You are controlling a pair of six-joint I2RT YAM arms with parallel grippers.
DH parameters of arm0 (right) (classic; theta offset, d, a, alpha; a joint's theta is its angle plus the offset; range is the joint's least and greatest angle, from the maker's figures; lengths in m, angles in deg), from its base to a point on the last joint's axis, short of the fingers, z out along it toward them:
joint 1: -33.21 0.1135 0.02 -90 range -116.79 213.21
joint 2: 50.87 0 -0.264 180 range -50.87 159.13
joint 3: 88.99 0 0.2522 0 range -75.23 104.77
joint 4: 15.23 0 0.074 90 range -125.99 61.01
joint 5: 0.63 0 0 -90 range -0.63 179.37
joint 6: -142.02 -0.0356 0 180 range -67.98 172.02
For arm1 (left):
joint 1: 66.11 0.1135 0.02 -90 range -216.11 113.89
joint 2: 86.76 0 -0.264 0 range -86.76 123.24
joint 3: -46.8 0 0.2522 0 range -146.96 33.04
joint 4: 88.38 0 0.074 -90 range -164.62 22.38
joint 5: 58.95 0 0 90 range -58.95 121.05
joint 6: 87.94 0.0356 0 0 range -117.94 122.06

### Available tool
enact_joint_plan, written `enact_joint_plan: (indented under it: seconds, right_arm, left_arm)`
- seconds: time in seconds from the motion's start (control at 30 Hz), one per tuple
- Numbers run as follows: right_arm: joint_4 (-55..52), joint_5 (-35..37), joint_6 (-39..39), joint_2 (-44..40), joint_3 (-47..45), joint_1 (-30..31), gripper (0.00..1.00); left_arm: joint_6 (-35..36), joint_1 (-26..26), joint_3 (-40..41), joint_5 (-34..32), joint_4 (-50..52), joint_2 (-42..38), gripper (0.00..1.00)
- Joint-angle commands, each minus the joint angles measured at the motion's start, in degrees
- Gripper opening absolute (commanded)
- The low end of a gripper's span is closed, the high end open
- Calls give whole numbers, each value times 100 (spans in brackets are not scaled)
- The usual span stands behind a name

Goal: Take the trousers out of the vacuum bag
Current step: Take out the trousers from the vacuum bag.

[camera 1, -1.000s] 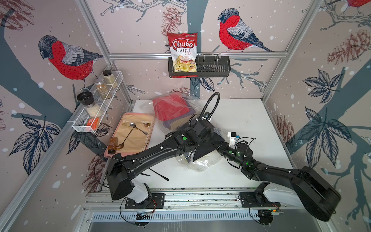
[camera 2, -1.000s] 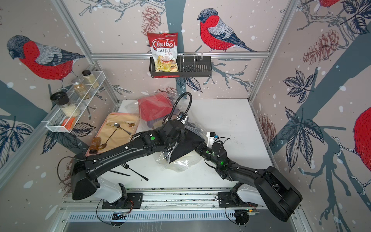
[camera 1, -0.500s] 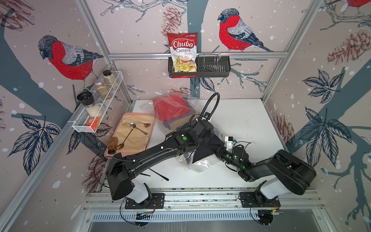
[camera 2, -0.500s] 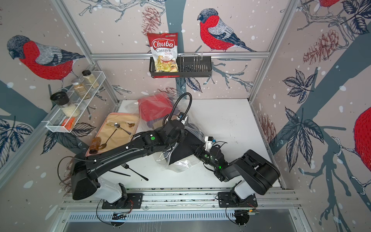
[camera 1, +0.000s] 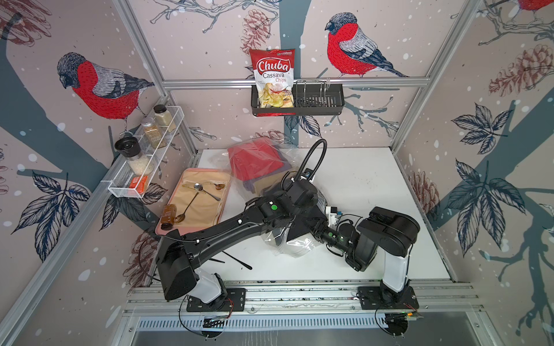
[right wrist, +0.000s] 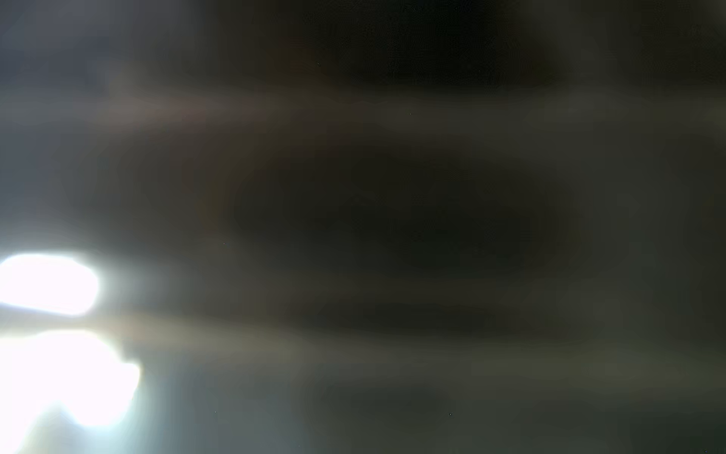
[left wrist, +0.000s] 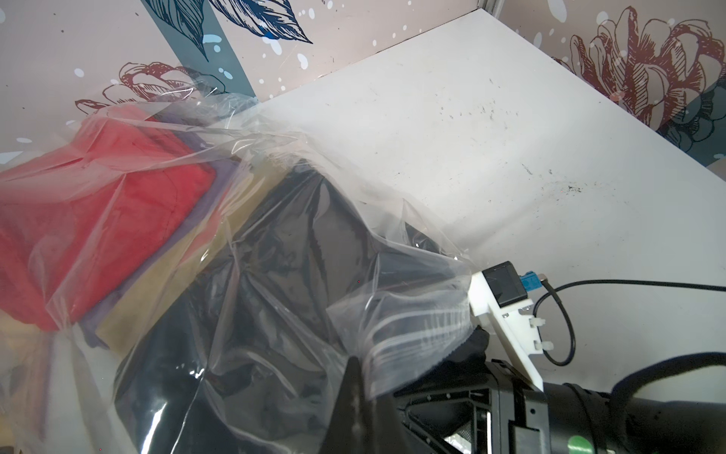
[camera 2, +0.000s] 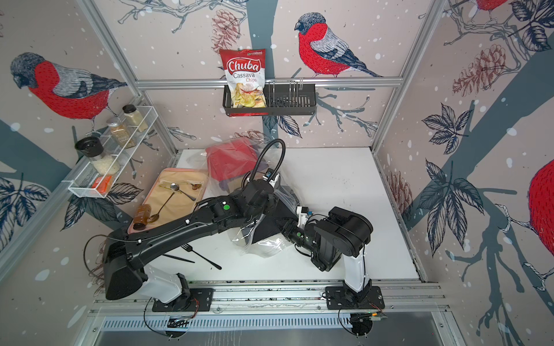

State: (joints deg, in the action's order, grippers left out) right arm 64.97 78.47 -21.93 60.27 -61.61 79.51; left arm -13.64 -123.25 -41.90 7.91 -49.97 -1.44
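The clear vacuum bag (camera 1: pixel 287 250) (camera 2: pixel 263 244) (left wrist: pixel 275 157) lies from the back left to the table's middle. Through the plastic show the trousers: red (camera 1: pixel 254 161) (left wrist: pixel 98 204), purple (left wrist: pixel 220 181), mustard (left wrist: pixel 184 271) and black (left wrist: pixel 294 255). My left gripper (left wrist: pixel 353 367) is shut on the striped zip edge of the bag's mouth and holds it up. My right gripper (camera 1: pixel 311 229) (camera 2: pixel 284 227) reaches into that mouth against the black cloth. Its fingers are hidden by cloth and plastic. The right wrist view is dark and blurred.
A pink tray (camera 1: pixel 207 171) with spoons and a brown bottle sits left of the bag. A black fork (camera 2: pixel 198 254) and a knife lie near the front edge under my left arm. A chips packet (camera 1: pixel 272 78) stands in the wall basket. A wire spice rack (camera 1: pixel 144 161) hangs on the left wall.
My right arm has folded upward at the elbow, and its wrist has slid a little to the left, deeper into the bag's mouth. The left arm has stayed put.
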Motion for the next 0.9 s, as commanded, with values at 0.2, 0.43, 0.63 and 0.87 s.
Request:
enact_joint_plan:
  seconds: [0.2, 0.43, 0.63, 0.87]
  right_arm:
    - [1291, 328, -33, -105, 232, 71, 62]
    - [1288, 375, -154, -36, 336, 54, 35]
    - [1257, 265, -84, -454, -2, 31, 18]
    - [770, 81, -98, -1225, -423, 62, 7]
  left_arm:
    - [-63, 27, 24, -94, -161, -24, 0]
    - [-63, 26, 37, -109, -140, -32, 0]
    - [-31, 155, 6, 35, -135, -141, 0]
    - [40, 255, -11, 137, -218, -141, 0]
